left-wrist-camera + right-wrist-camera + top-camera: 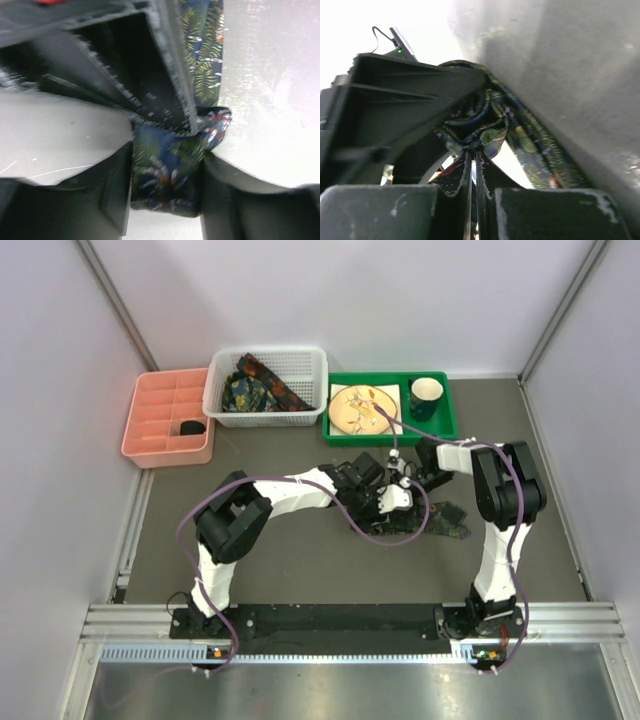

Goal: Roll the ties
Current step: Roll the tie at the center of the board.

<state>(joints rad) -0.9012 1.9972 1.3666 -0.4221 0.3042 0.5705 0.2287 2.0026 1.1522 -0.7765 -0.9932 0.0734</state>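
A dark tie (450, 520) with green and orange print lies on the grey table, and its free end trails to the right of both grippers. My left gripper (385, 498) and right gripper (405, 480) meet over its rolled end. In the left wrist view the rolled tie (167, 175) fills the gap in the left gripper (166, 156), touching both fingers (115, 190), while the strip runs up and away. In the right wrist view the right gripper (474, 150) is shut, pinching bunched fabric of the tie (540, 155) at its tips. More ties (260, 385) lie in a white basket.
The white basket (222, 405) stands at the back. A pink compartment tray (150, 420) is to its left. A green tray (440, 430) on the right holds a plate (360, 408) and a green cup (426, 395). Purple cables loop around both arms.
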